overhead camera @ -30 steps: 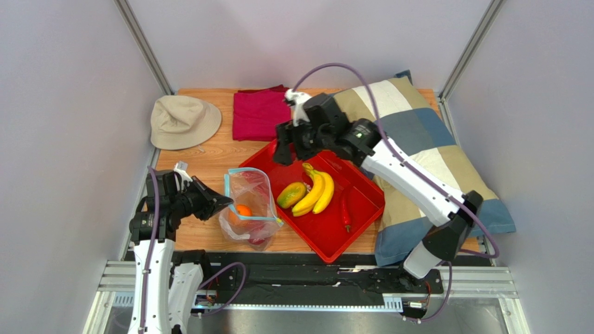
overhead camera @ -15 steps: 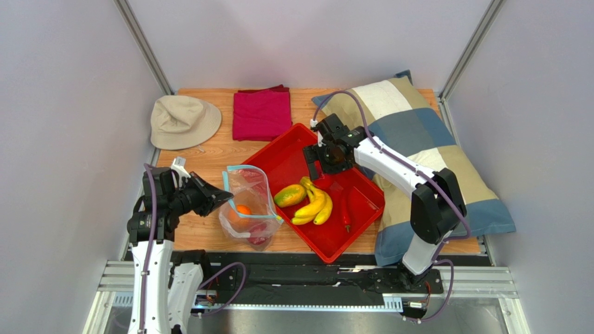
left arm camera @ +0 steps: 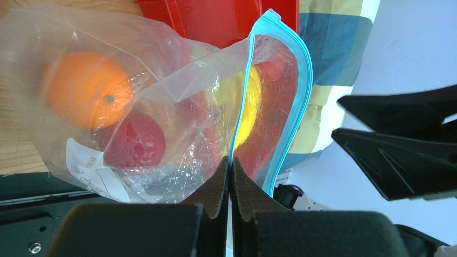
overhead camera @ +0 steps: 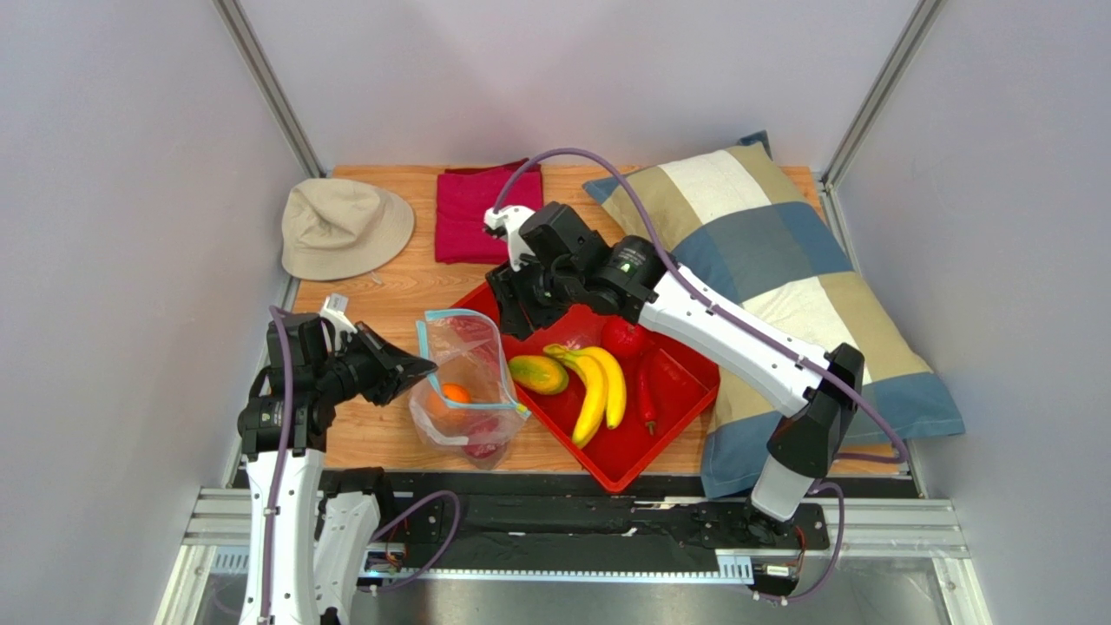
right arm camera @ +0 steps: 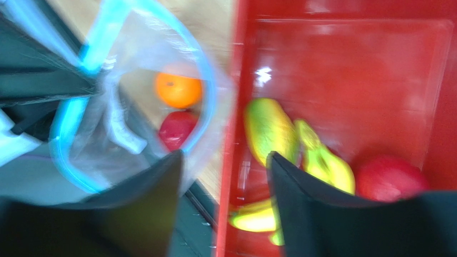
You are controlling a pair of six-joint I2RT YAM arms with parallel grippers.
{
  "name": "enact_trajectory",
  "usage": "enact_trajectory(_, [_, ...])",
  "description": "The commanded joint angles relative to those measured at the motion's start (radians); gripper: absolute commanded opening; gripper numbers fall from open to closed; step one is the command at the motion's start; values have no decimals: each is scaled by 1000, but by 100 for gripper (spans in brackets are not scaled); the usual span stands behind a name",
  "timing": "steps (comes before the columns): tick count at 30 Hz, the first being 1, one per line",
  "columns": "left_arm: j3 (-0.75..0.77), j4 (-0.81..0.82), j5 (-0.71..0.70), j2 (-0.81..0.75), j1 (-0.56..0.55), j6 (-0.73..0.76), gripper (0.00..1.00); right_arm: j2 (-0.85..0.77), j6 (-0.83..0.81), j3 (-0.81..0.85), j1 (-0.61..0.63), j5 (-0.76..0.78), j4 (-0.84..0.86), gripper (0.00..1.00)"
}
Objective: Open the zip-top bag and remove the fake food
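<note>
Emptying was midway. The left gripper (left arm camera: 229,167) pinched the zip rim of the open bag (overhead camera: 463,371) beside the tray (overhead camera: 691,378). The right gripper (right arm camera: 223,158), spread wide, hovered near the bag's mouth. An orange (left arm camera: 86,88) and, seemingly, an apple (left arm camera: 134,142) lay inside. Next, the right gripper would need to reach in.

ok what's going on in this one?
The left gripper pinches the zip edge of the bag, holding its mouth open. An orange and a red fruit are inside. The right gripper hovers open and empty over the corner of the tray beside the bag. A mango, bananas, an apple and a chilli lie in the tray.
</note>
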Motion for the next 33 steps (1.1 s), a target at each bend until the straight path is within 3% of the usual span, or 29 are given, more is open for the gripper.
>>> enact_trajectory(1, [18,-2,11,-11,2,-1,0,57,48,71,49,-165,95,43])
enact_trajectory(7, [18,-3,8,-13,3,5,0,156,51,85,120,-152,88,32])
enact_trajectory(14, [12,-17,-6,-31,2,5,0,187,72,-28,126,-202,205,35])
enact_trajectory(18, [23,-116,-110,-62,2,13,0,248,94,-87,141,-245,317,38])
enact_trajectory(25, [-25,-127,-135,-114,2,-9,0,337,105,-90,166,-246,451,62])
enact_trajectory(33, [-29,-152,-147,-110,2,28,0,397,105,-78,196,-276,485,77])
